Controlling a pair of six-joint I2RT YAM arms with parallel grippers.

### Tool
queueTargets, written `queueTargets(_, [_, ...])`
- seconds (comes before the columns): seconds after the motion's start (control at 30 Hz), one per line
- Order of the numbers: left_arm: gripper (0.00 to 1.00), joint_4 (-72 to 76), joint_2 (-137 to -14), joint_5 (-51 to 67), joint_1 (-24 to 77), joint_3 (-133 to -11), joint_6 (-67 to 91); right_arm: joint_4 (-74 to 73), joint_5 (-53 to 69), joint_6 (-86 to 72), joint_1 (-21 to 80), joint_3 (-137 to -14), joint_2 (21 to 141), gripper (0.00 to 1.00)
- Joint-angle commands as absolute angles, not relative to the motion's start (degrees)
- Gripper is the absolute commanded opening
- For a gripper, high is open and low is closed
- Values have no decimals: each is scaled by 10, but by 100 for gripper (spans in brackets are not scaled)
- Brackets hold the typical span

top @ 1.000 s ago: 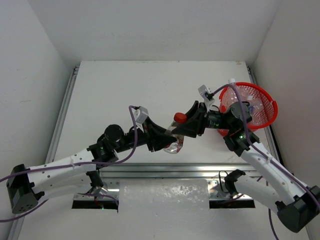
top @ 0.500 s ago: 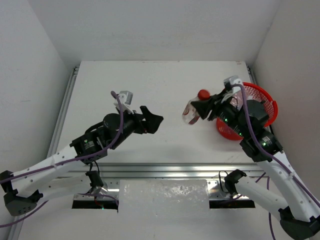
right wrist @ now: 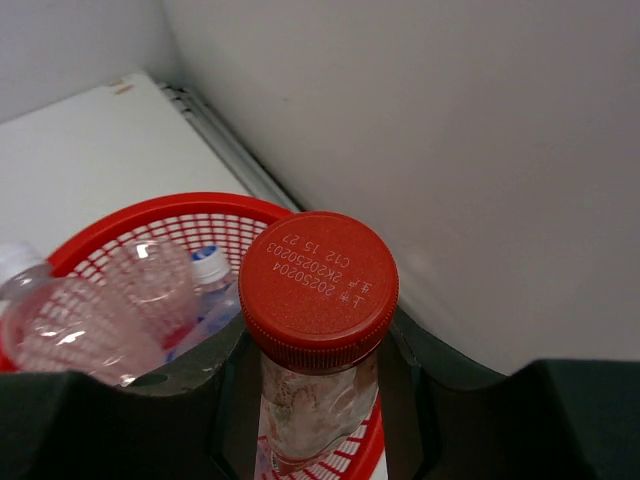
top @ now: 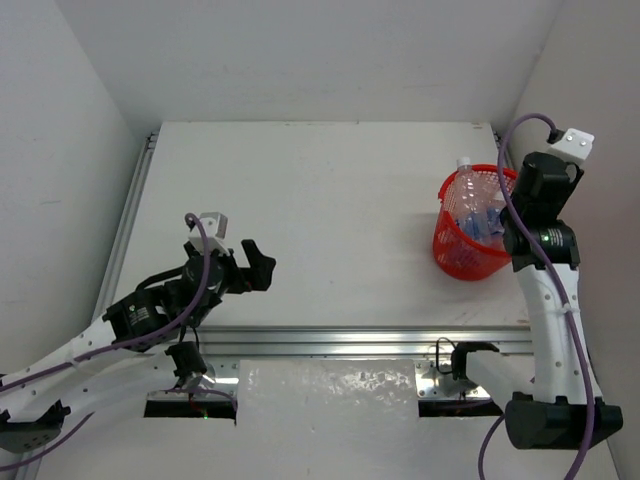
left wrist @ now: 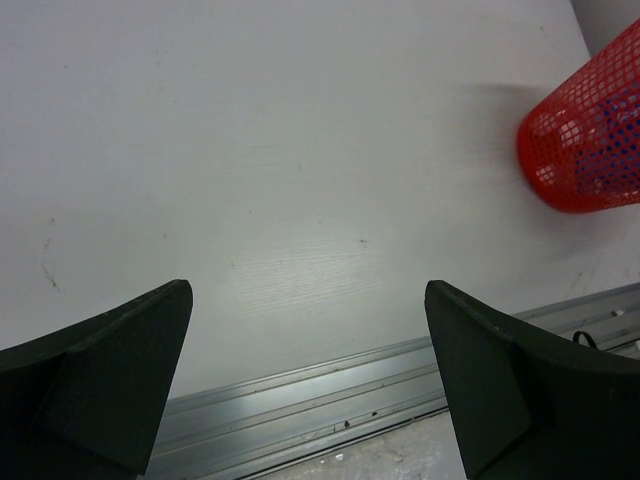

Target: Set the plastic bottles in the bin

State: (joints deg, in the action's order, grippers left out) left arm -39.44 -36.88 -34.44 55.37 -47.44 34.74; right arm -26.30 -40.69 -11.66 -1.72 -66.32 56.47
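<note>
We see the bin [top: 452, 252], a round, tapered basket of red plastic mesh with a solid rim, standing by the right edge of the white bench [top: 320, 200], somewhat nearer the near right corner than the far one. Several clear, crinkled plastic bottles [top: 478, 222] lie piled inside it. Some carry blue labels, and one with a white cap [top: 463, 162] pokes above the rim on the far left side.

The right gripper [right wrist: 320, 440] is raised over the bin and pinches a red-capped bottle [right wrist: 318, 285] between its dark fingers, just below the cap. The cap is ribbed round its side, flat on top and printed with a date code. The body below it is clear, with a brownish label. From the right wrist we see this bottle over the part of the bin's rim [right wrist: 150, 212] closest to the smooth grey wall [right wrist: 480, 150].

The left gripper [top: 255, 268] hangs over the near left part of the bench, its two matte black, wedge-shaped fingers [left wrist: 110, 370] spread wide with nothing between them. Below it a ridged aluminium rail [left wrist: 330, 385] runs along the near edge.
</note>
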Motion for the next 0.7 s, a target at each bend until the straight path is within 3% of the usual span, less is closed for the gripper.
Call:
queueTargets(0.0, [100, -386, -366, -326, 557, -465, 335, -228, -463, -92, -40, -669, 573, 0])
queueTargets(0.47, [100, -384, -333, -318, 558, -462, 334, -160, -462, -142, -54, -555, 605, 3])
queueTargets(0.5, [100, -383, -330, -319, 558, -462, 333, -161, -462, -140, -54, -555, 608, 12])
queueTargets(0.53, [100, -385, -325, -321, 558, -461, 335, -166, -460, -141, -54, -563, 611, 59])
queueTargets(0.57, [100, -385, -323, -323, 558, -461, 336, -184, -461, -150, -54, -568, 615, 88])
queueTargets(0.6, [100, -384, -321, -325, 558, -460, 337, -193, -461, -156, -54, -575, 618, 99])
queueTargets(0.67, [100, -383, -318, -326, 558, -459, 337, -210, -452, -161, -54, -592, 620, 99])
